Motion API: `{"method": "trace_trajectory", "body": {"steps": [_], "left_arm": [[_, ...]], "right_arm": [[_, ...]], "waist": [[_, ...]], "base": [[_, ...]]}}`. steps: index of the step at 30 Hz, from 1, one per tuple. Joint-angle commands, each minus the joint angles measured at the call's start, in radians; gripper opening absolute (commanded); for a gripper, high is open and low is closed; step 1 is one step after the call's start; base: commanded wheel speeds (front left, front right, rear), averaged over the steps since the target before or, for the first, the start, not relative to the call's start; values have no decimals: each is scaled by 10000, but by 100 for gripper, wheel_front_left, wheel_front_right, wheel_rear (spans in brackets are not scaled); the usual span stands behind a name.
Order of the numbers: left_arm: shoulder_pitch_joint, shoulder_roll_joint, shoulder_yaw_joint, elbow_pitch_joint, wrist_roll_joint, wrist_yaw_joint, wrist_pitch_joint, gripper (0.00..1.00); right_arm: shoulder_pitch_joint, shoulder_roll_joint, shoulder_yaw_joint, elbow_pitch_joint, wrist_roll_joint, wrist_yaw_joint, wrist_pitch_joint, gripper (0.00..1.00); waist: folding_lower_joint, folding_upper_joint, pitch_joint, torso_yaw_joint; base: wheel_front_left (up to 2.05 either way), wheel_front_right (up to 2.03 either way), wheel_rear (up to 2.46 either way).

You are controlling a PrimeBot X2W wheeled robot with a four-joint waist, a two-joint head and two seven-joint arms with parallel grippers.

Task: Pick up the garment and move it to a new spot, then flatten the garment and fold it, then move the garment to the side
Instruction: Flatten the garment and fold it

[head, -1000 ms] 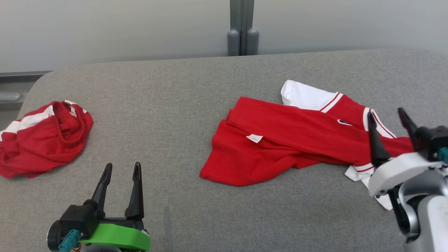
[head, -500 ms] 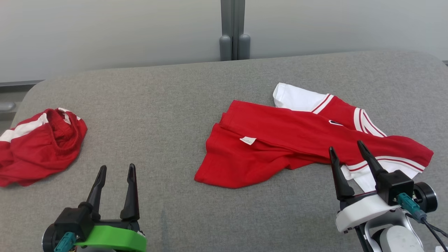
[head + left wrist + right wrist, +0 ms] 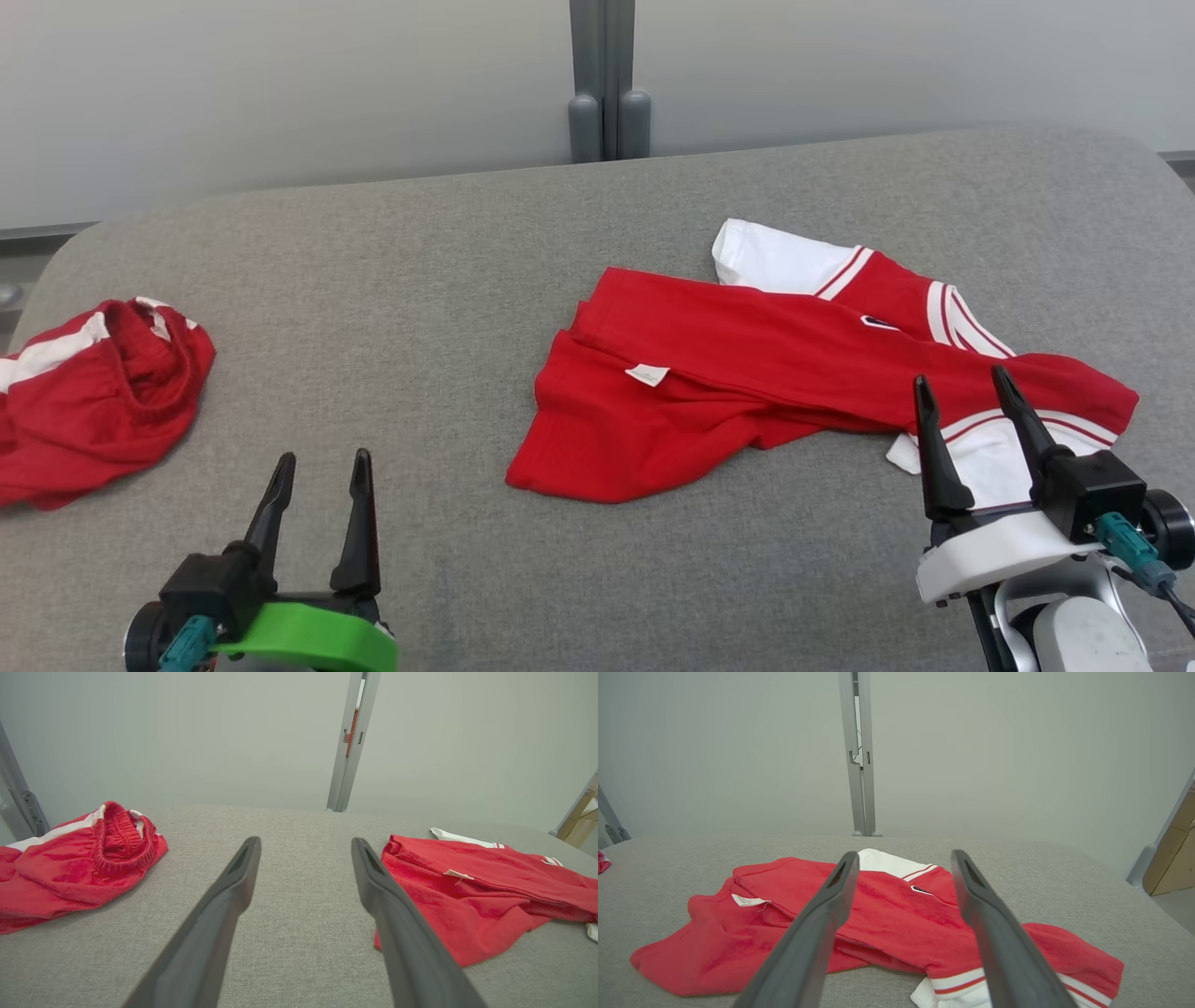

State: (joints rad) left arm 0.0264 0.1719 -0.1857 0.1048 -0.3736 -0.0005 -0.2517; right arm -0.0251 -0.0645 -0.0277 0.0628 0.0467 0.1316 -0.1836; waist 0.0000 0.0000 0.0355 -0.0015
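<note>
Right of centre on the grey padded table, we find a red and white shirt lying crumpled and partly folded over itself. Its long axis runs across the table, hem at the left and white-trimmed sleeves at the right.

The right gripper has its fingers spread wide with nothing between them. It stands at the near right end of the shirt, which lies directly ahead of it.

The left gripper is likewise spread and empty. It is well apart from the shirt, which lies ahead and to its right.

Red shorts sit bunched at the table's left edge.

We judge the right arm the nearer and better placed for the first pick, with the sleeve end its closest hold.
</note>
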Motion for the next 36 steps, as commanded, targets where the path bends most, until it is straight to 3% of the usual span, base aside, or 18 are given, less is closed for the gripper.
{"method": "trace_trajectory", "body": {"steps": [1,6,13,21,28,36], "left_arm": [[-378,59,-81,90,-77,-124,144,100],[-1763,-200,-573,992,-449,-540,1583,100],[-4425,-858,-1224,3297,-1378,-957,3706,100],[-6300,-1055,-1376,5517,-1701,-1015,4132,100],[-7275,-892,-1472,6887,-1568,-827,4544,100],[-7890,-778,-1520,7661,-1360,-142,4790,100]], "right_arm": [[-65,33,38,-40,9,-17,-24,100],[-205,71,204,8,15,-17,-12,100],[-501,109,392,192,107,-17,-136,100],[-867,131,801,480,247,-17,-331,100],[-1014,140,871,731,457,-17,-523,100],[-1053,142,875,903,485,-17,-639,100]], "waist": [[0,0,116,-173],[0,0,426,-573],[0,0,1045,-1422],[0,0,1617,-2385],[0,0,1921,-2855],[0,0,1903,-2884]], "base": [[0,0,0],[0,0,0],[0,0,0],[0,0,0],[0,0,0],[0,0,0]]}}
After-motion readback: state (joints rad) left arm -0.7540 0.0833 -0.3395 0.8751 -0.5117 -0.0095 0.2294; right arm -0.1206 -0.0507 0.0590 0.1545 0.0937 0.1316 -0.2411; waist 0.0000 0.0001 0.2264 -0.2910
